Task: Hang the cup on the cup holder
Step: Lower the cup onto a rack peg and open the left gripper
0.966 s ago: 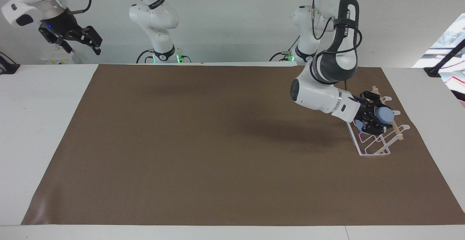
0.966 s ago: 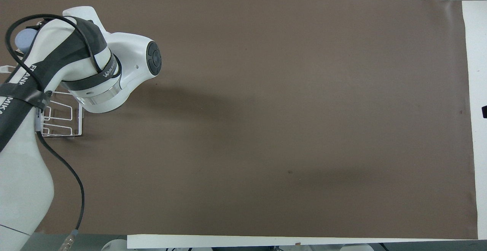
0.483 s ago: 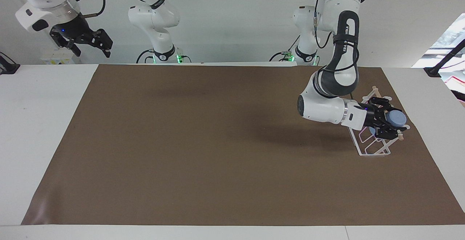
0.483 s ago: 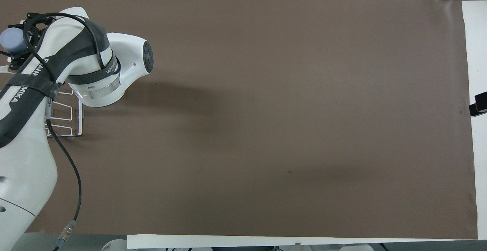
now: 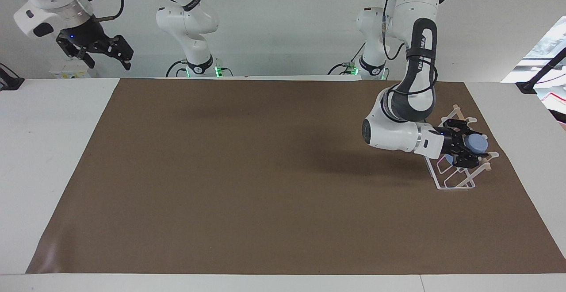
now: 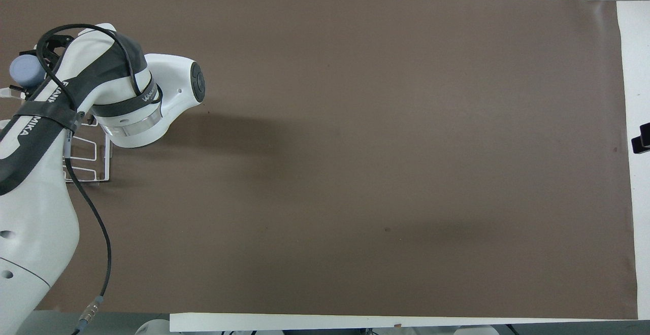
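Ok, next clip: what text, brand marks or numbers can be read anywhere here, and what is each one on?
"FRANKA": partly readable on the dark band of the left arm, letters cut off in both views.
Small white lettering on the left arm's wrist band: too blurred to read.
The cup, the cup holder, the brown mat and the right gripper: no text seen.

Light-blue cup (image 5: 476,143), white wire cup holder (image 5: 455,181) with pale wooden rod, plain brown mat (image 5: 265,172).
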Controlling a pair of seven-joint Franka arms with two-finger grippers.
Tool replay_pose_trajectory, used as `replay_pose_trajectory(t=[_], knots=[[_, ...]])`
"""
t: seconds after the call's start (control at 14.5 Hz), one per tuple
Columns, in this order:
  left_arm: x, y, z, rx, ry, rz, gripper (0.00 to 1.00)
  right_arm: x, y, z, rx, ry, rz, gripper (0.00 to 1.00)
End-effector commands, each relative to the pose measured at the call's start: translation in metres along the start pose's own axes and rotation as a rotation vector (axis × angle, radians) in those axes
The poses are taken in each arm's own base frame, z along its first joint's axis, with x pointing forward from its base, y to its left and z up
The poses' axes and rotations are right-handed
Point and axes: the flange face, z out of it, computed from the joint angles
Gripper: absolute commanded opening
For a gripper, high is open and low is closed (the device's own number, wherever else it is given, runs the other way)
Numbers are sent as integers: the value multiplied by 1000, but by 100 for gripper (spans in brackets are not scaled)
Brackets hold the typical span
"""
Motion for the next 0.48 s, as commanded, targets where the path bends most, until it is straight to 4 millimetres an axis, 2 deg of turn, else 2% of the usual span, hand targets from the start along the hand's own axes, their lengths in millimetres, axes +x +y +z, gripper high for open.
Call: replay_pose_trajectory(t=[0.0,0.07,0.14,0.21,0.28,0.41], knots=[[-2,-5,7,20,-16,-19,0,3,5,-2,-8,13,11,99],[-3,-4,6,14,-23,-18,2,2,6,-1,-7,7,13,99],[-1,-1,5,1,-35,-16,30,0,5,0,-6,1,13,99],[-1,2,6,-11,-65,-14,91,-2,5,0,-5,-7,13,99],[-3,3,21,6,-87,0,100,-1,4,3,-8,-7,11,99],[-4,3,31,9,-102,25,100,4,4,6,-12,11,9,99]])
